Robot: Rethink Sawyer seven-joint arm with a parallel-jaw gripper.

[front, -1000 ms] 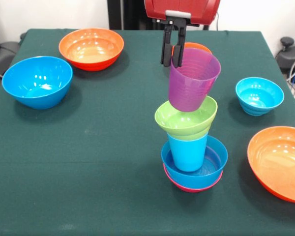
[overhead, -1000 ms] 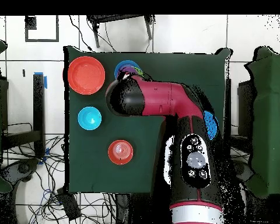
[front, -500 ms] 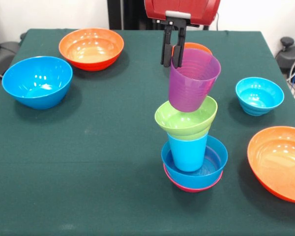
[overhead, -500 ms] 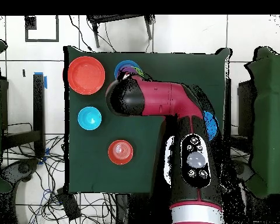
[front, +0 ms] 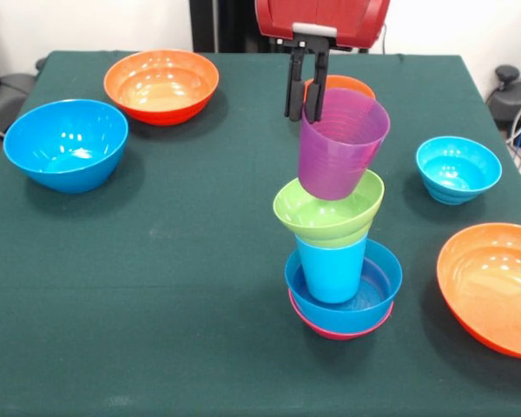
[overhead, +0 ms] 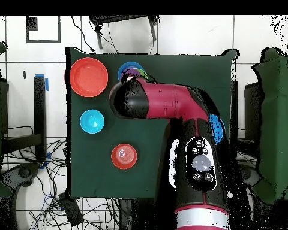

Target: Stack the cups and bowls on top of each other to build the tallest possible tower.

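Observation:
The tower stands right of the table's middle in the front view: a pink bowl [front: 328, 331] at the base, a blue bowl [front: 384, 285] in it, the light blue cup [front: 332, 271] upright inside, and a green bowl [front: 323, 215] on the cup. The purple cup [front: 340, 148] hangs tilted over the green bowl. My gripper [front: 302, 109] comes down from above and is shut on the purple cup's far left rim. In the overhead view the arm [overhead: 161, 105] hides most of the tower; only the blue bowl's rim [overhead: 126, 66] and bits of the purple cup and the green bowl show.
Loose bowls lie around the tower: an orange one [front: 161, 84] and a large blue one [front: 66, 143] at the left, a small orange one [front: 349, 83] behind the purple cup, a cyan one [front: 458, 169] and a large orange one [front: 495, 282] at the right.

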